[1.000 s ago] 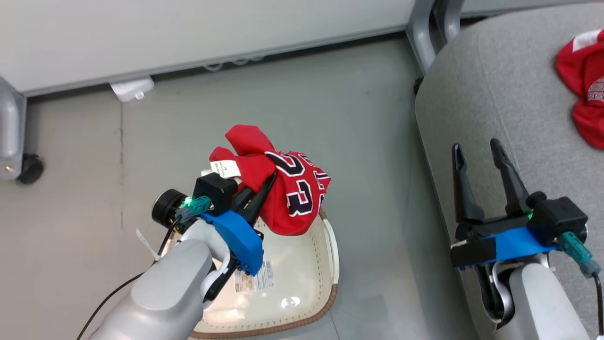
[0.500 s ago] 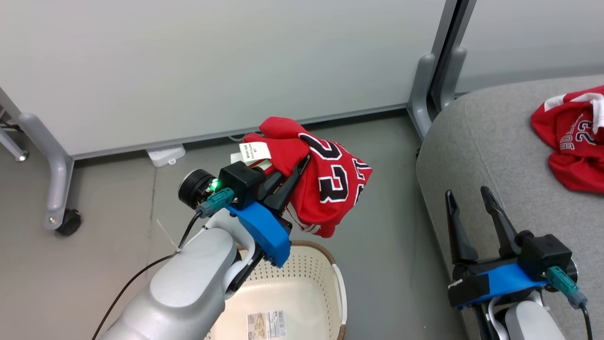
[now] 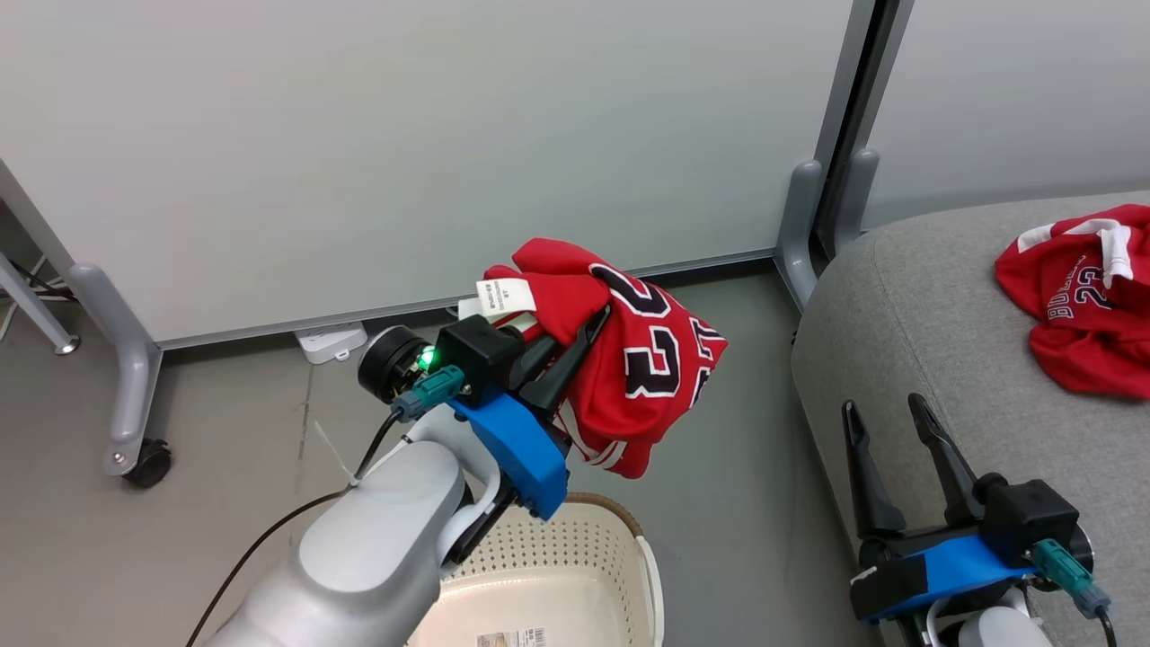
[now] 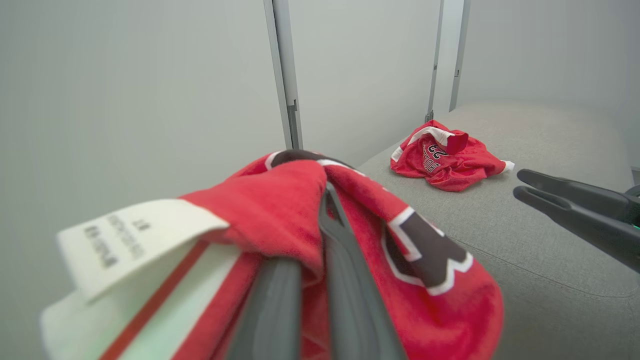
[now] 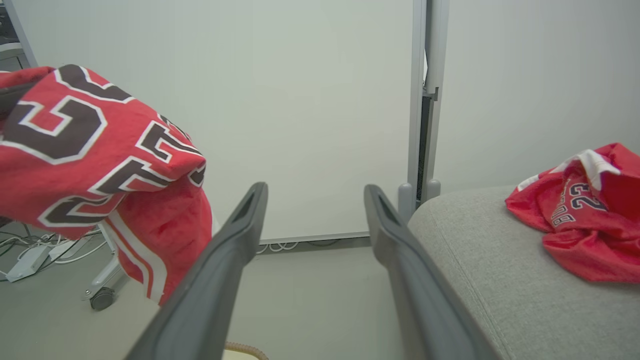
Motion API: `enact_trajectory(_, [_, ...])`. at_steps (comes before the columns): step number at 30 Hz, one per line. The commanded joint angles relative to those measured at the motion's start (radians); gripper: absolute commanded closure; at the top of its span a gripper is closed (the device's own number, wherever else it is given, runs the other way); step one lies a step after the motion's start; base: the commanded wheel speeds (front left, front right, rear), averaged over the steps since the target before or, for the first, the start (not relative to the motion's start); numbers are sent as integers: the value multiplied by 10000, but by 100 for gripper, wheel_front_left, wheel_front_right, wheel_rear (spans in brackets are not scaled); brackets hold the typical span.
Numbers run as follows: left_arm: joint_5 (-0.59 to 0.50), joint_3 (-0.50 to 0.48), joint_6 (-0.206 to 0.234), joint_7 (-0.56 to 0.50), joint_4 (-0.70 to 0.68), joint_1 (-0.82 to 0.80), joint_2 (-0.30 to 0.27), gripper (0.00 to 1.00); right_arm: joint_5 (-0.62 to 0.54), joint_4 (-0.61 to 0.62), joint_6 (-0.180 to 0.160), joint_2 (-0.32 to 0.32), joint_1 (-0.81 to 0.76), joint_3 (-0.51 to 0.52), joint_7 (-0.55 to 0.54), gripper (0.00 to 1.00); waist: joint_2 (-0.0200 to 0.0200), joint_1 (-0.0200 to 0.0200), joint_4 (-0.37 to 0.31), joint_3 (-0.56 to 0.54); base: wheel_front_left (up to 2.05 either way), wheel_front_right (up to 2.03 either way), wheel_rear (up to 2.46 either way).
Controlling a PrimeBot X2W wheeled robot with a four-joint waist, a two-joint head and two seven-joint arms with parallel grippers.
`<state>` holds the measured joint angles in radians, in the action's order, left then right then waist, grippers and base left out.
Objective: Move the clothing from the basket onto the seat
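Jersey (image 3: 651,359) clamped in left hand (image 3: 579,332), clear of basket (image 3: 584,548); seat (image 3: 907,305) lies rightward; right hand (image 3: 882,406) spread, empty, nearer seat.

Red jersey (image 3: 649,364), black white-edged numerals; grey seat (image 3: 916,341); cream basket (image 3: 575,559).

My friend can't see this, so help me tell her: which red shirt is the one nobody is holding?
Find the big grey seat on the right. A crumpled red shirt lies loose on top of it. The other red shirt hangs pinched in the left hand, showing a big 23; this one has small lettering and white trim.
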<state>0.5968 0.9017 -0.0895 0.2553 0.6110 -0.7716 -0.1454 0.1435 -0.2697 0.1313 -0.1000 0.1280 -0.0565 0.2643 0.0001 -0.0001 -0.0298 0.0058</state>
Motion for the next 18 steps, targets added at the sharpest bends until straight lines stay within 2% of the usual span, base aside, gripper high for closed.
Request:
enact_trajectory(1, [38, -6, 45, -10, -29, 115, -69, 100, 32, 77, -11, 11, -103, -68, 2, 0, -1, 1, 1, 14, 0, 0, 0])
enact_trajectory(9, [64, 3, 135, 2, 109, 161, -169, 100, -11, 502, -9, -4, 346, -790, 2, 0, -1, 1, -73, 309, 0, 0, 0])
enact_trajectory(18, [9, -54, 146, 50, 361, 27, -214, 100, 73, 1042, -9, 41, 950, -2151, 2, 0, -1, 1, -186, 616, 0, 0, 0])
